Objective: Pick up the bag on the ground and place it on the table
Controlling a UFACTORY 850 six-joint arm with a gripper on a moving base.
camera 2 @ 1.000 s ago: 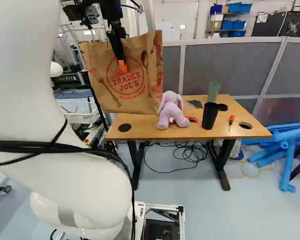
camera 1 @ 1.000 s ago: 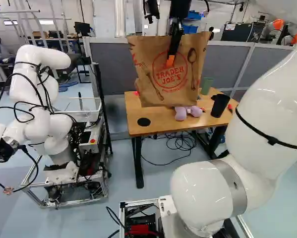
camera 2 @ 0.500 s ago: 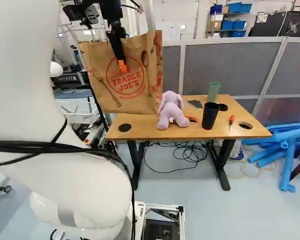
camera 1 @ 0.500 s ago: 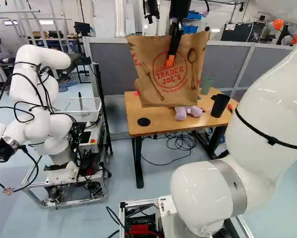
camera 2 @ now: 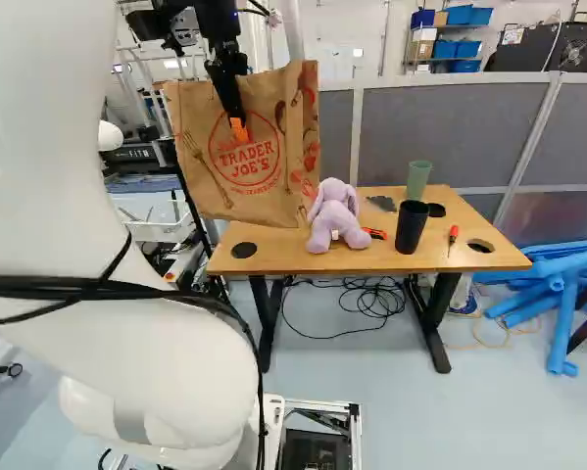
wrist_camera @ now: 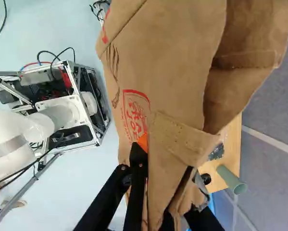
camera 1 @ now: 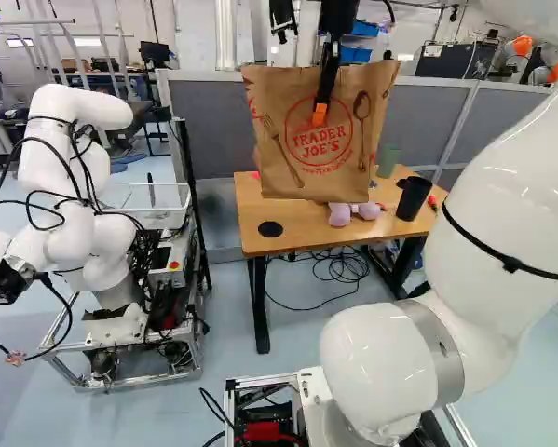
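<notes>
High in the left base view, my gripper [camera 1: 319, 114] is shut on the wall of the brown paper bag [camera 1: 280, 160], which hangs upright in the air. One orange pad lies against the bag's printed outer face. In the wrist view the gripper [wrist_camera: 146, 143] pinches the paper from both sides; the other fingertip is hidden by the bag, whose open mouth spreads beside the fingers. The wooden table [camera 2: 371, 262] stands beyond the bag, which overlaps its left part in the right base view without visible contact.
On the table are a purple plush toy [camera 2: 334, 217], black cup [camera 2: 411, 226], green cup [camera 2: 418, 180], dark flat piece [camera 2: 382, 203] and red-handled screwdriver [camera 2: 453, 235]. Another robot [camera 1: 78, 177] stands at the left. A grey partition [camera 2: 440, 132] rises behind; blue tubes [camera 2: 558, 284] lie right.
The bag, still in my gripper, has hardly moved; its lower edge sits at about the same height in both base views. The base has not moved.
</notes>
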